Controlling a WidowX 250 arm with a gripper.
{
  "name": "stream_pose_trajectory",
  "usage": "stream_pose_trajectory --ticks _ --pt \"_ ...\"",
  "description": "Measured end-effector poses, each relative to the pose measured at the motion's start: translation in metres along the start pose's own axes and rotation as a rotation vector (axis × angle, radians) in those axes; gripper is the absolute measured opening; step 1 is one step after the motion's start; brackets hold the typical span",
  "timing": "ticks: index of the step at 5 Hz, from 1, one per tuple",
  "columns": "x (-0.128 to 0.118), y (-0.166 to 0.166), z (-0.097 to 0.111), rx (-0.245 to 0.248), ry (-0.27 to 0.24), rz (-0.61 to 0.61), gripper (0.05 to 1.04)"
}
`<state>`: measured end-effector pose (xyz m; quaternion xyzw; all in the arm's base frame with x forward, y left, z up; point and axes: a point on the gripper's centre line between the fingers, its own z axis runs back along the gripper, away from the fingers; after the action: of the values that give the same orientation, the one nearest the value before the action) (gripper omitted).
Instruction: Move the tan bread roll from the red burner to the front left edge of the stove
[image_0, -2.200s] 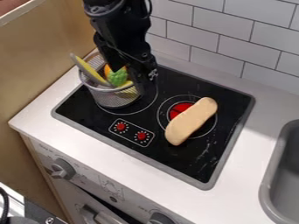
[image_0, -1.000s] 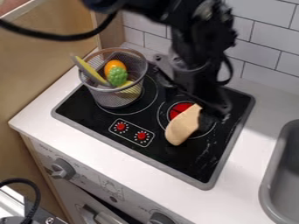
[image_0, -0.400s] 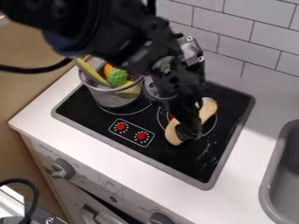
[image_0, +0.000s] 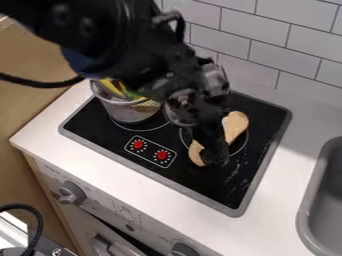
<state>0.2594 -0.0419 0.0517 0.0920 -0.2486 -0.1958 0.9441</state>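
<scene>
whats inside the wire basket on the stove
Part of a long yellow piece and a bit of something green show in the wire basket; the arm covers the rest.

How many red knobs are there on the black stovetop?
2: left red knob and right red knob, both in the outlined panel near the front of the stovetop. The arm may hide others.

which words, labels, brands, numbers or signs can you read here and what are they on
No text reads clearly enough to quote.
Oven front: printed marks by the gray knob, too small and blurred to read.
Cooktop: white strokes around the red dials, no legible letters or numbers.
</scene>
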Motion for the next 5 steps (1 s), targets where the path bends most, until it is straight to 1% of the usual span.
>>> stream_pose_trajectory --ticks 1,2,3,4,5 --pt "-0.001 -0.001 -0.005 0.005 0.004 0.030 0.998" --pt "0.001 -0.003 -0.015 0.012 -0.016 0.060 0.998" --pt "0.004 -0.004 -0.019 0.008 -0.035 0.056 0.998" --pt "0.007 -0.004 -0.024 0.000 -0.062 0.077 0.955" --pt "0.005 -0.005 -0.025 0.000 -0.054 0.088 0.688"
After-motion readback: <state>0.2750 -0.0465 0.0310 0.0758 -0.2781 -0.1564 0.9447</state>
